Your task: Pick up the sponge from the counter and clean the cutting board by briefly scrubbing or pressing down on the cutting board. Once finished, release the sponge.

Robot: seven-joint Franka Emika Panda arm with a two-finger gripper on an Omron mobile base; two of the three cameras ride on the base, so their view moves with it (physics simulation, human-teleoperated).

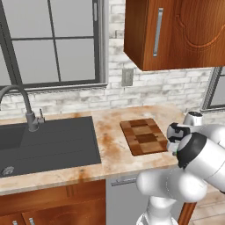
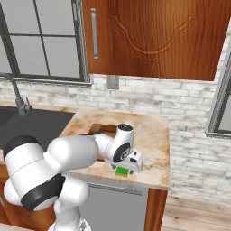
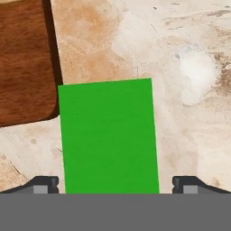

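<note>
Tool [image 3: 115, 185] hangs right above the sponge [image 3: 109, 135] with fingers spread wide, one tip either side of its narrow width — long axis runs between them. Sponge lies flat on the tabletop [image 3: 180, 54], just right of the cutting board [image 3: 25, 58].

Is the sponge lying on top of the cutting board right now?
No: in the hand view the sponge lies flat on the counter, beside the cutting board rather than on it.
</note>
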